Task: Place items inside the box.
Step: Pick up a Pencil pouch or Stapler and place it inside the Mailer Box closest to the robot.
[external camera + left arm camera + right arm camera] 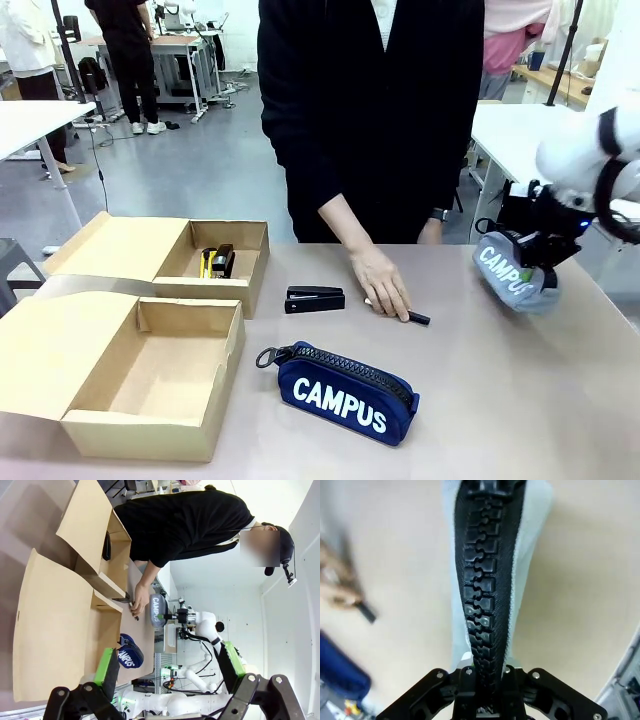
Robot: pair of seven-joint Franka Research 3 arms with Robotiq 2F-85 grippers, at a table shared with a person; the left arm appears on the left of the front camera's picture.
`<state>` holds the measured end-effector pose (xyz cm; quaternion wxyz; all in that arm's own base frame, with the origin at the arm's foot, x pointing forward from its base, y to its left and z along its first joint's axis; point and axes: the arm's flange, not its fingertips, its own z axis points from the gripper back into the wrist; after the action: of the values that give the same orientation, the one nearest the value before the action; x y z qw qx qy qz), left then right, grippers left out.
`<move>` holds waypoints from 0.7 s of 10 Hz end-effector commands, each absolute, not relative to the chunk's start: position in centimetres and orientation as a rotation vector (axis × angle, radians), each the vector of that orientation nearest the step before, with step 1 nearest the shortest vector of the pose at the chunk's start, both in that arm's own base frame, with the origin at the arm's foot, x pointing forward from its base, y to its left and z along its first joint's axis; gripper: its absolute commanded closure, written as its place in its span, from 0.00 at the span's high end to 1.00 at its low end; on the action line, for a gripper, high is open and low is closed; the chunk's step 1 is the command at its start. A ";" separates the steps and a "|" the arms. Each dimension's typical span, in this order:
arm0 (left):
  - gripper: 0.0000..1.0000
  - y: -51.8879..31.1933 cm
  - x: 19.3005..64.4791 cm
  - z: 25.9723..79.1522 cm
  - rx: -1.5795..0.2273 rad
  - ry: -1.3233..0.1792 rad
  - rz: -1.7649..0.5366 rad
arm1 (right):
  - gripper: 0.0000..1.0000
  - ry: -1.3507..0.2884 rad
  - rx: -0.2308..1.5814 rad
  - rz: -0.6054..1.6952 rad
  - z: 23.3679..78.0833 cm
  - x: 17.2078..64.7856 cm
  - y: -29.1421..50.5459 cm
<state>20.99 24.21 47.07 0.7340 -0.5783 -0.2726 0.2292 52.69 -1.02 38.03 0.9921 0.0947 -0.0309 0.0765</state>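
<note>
**Front view.** My right jaws are clamped on the zipper ridge of the grey CAMPUS case (508,270), which hangs tilted over the desk (500,390) at 3 o'clock. In the right wrist view the zipper runs from between the jaws toward 12 o'clock. My left jaws stand open, green-padded fingers (106,667) wide apart and holding nothing. The navy CAMPUS case (345,395) lies at 6 o'clock. Two boxes sit at 9 o'clock, the far one holding a yellow knife (207,262) and a black stapler (224,260). At centre, a second stapler (315,298) lies near the person's hand (380,282), which rests on the marker (415,317).
</note>
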 end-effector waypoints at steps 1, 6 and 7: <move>1.00 24.3 21.0 47.2 -1.287 -0.622 0.487 | 0.00 0.084 0.381 0.163 42.7 46.4 -3.6; 1.00 24.3 21.0 47.2 -1.287 -0.622 0.487 | 0.00 -0.104 0.415 0.102 44.9 30.2 -1.3; 1.00 24.3 21.0 47.2 -1.287 -0.622 0.487 | 0.00 -0.186 0.423 0.063 45.1 28.7 -1.1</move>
<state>20.95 24.23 47.08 0.7337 -0.5783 -0.2731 0.2294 30.98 -2.07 45.15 0.9728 0.2238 -0.0410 0.0438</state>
